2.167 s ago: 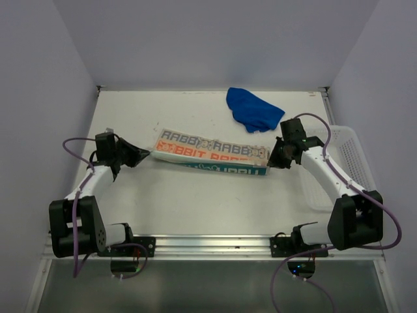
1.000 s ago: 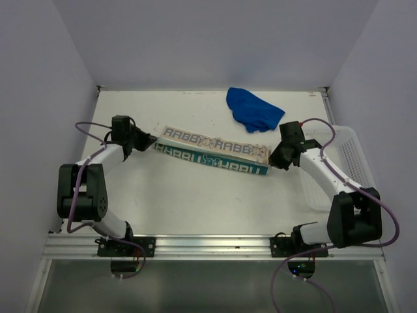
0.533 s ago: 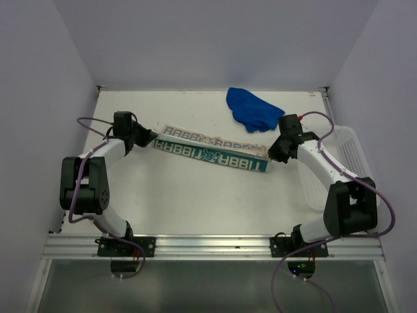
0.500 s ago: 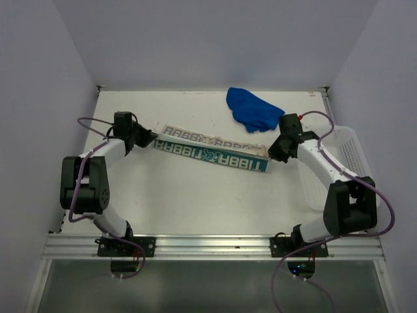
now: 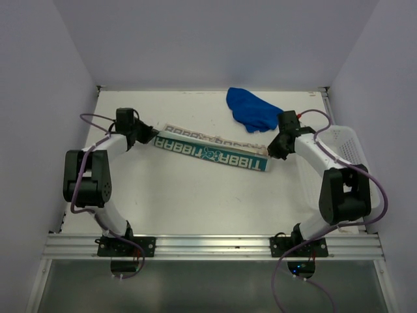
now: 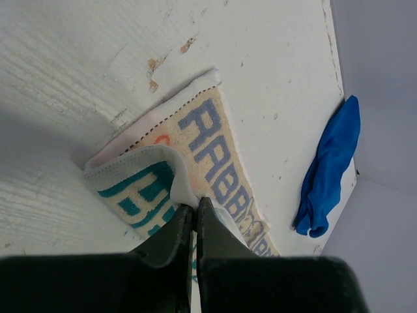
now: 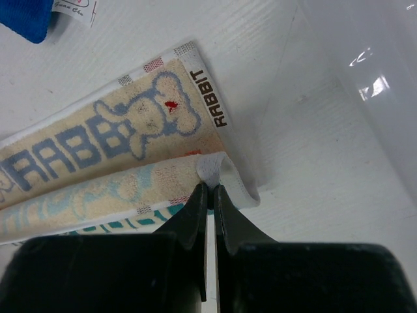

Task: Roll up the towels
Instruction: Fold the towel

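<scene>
The patterned towel (image 5: 212,151) lies as a long narrow strip across the table's middle, its near edge folded over so teal lettering faces up. My left gripper (image 5: 151,137) is shut on the folded-over layer at the strip's left end (image 6: 195,207). At the right end, my right gripper (image 5: 270,151) is shut on the curled white hem (image 7: 210,189). Grey-blue "RABBIT" lettering shows on the patterned towel's lower layer (image 6: 208,140) (image 7: 117,140). The blue towel (image 5: 253,111) lies crumpled behind the strip, and shows in both wrist views (image 6: 329,163) (image 7: 26,13).
A white mesh basket (image 5: 348,153) stands at the table's right edge, close to my right arm, with its wall in the right wrist view (image 7: 365,78). Walls close in the table on the left, back and right.
Both grippers have moved toward the back of the table, carrying the towel's near edge with them. The fold now covers most of the strip, and the orange band is hidden.
</scene>
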